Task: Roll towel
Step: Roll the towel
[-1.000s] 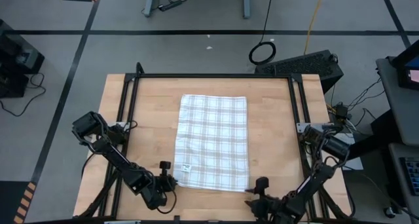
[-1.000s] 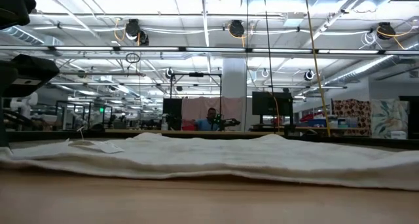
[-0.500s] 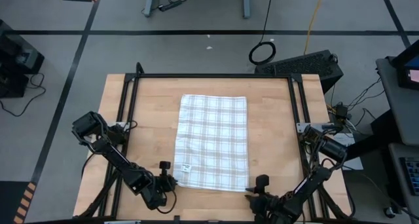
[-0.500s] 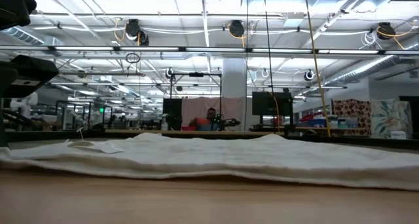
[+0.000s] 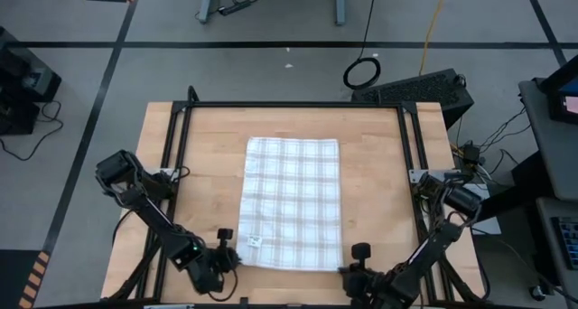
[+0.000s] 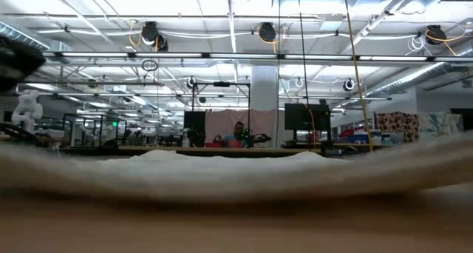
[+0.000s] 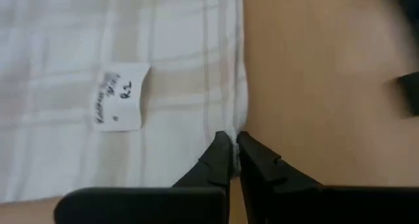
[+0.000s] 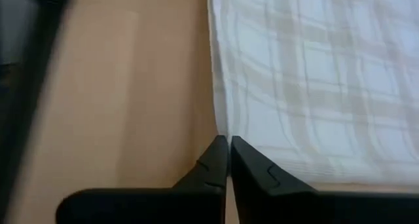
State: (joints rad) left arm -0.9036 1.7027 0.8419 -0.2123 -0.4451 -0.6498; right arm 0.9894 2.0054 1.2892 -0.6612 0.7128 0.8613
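Towel (image 5: 291, 202) flat on table (image 5: 379, 155); left gripper (image 7: 234, 147) and right gripper (image 8: 228, 145) each pinch a near corner.

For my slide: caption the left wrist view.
Left gripper shut on the towel edge near its white tag, on the wooden table.

— What colours do you have at the left gripper (image 7: 234, 145)?

— Your dark, near-black fingers sit on the towel (image 5: 291, 201), white with thin grey plaid lines. Just beyond the fingertips you have a white label (image 7: 120, 97) with dark handwriting.

— And at the right gripper (image 8: 227, 144)?

— The same dark fingers, with the white-and-grey check on one side of them and the light wooden tabletop (image 5: 379, 164) on the other.
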